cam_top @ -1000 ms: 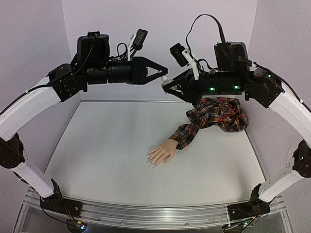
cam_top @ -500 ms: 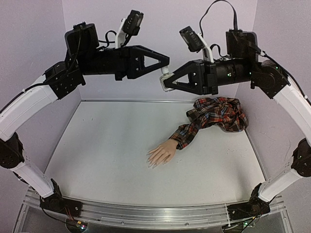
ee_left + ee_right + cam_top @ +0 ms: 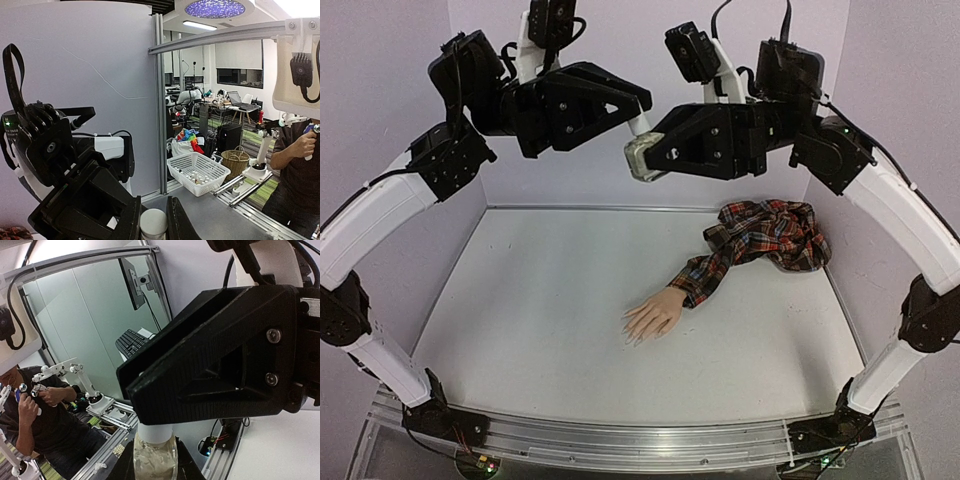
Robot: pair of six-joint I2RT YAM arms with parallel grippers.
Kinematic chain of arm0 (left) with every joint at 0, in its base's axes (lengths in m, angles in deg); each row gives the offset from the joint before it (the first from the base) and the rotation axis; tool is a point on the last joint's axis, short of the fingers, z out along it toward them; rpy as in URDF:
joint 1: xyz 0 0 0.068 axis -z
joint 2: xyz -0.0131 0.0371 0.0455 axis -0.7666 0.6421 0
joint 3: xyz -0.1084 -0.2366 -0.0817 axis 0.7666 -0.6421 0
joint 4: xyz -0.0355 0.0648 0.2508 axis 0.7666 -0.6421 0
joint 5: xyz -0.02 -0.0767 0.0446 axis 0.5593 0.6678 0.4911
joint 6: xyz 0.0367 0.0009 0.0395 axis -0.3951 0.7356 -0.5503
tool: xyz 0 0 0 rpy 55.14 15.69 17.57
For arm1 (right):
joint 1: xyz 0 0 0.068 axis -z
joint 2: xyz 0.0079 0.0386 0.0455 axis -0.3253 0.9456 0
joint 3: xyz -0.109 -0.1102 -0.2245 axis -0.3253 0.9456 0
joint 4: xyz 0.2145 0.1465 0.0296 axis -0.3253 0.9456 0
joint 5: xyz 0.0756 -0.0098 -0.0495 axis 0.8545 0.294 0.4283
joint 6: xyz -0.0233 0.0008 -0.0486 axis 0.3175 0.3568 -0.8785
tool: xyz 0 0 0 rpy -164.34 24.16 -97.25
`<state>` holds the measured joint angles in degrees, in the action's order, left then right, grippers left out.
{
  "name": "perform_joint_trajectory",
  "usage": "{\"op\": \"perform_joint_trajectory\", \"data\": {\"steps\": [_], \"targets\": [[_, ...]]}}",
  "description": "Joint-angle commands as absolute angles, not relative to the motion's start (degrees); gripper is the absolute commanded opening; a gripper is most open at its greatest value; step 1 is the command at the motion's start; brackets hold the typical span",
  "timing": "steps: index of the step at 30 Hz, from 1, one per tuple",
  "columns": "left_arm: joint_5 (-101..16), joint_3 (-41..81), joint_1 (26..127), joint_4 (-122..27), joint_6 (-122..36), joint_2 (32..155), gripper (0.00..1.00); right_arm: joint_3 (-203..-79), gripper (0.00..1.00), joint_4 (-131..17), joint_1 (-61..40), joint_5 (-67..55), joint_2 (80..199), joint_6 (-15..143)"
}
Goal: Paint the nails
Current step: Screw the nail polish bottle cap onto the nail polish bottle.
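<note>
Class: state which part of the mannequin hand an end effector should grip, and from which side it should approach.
Likely the wrist end of the mannequin hand, beside the plaid cuff, from straight above. It lies flat on the table, so only its underside is blocked, leaving the nails uncovered.

1. Mannequin hand: smooth, matt, skin-coloured, plastic-looking.
2. Plaid sleeve: soft woven cloth.
3. Table: white, matt, smooth top.
4. Rail along its near edge: bare brushed metal.
5. Left gripper: black matt plastic, finely ribbed where the right wrist view shows it close.
6. Small bottle: clear and glossy; its cap is smooth white plastic.
7. Arm links: white, glossy plastic shells.
</note>
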<state>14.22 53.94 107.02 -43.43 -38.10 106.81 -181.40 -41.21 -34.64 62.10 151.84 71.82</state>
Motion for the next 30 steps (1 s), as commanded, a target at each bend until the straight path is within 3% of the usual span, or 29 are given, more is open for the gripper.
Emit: {"op": "perform_joint_trajectory", "data": {"steps": [1, 3, 8, 11, 17, 21, 26, 30], "targets": [[16.71, 47.33, 110.17, -49.86, -35.71, 111.90, 0.01, -183.40, 0.00, -61.74, -34.22, 52.27, 149.93, 72.29], [15.04, 47.97, 110.19, -50.59, -35.72, 111.82, 0.12, -182.47, 0.00, -61.67, -34.25, 52.30, 149.57, 72.25], [9.30, 48.32, 110.02, -54.23, -38.72, 109.07, 0.53, -175.71, 0.00, -61.43, -34.06, 51.93, 146.41, 70.71], [7.32, 48.89, 109.58, -56.02, -40.47, 107.38, 0.66, -171.70, 0.00, -61.23, -33.95, 50.80, 144.35, 69.65], [0.74, 45.55, 109.41, -57.59, -42.88, 102.59, 0.78, -164.16, 0.00, -59.31, -32.75, 47.03, 139.75, 66.47], [-9.97, 40.99, 108.04, -56.41, -41.03, 99.08, 0.82, -161.03, 0.00, -51.88, -32.68, 40.52, 135.91, 59.59], [-26.36, 34.74, 106.70, -52.17, -33.73, 93.70, 0.84, -157.37, 0.00, -45.28, -32.70, 26.92, 131.64, 52.96], [-36.53, 33.49, 106.66, -51.62, -28.52, 91.44, 0.83, -155.74, 0.00, -41.36, -34.80, 7.86, 130.71, 48.56]]}}
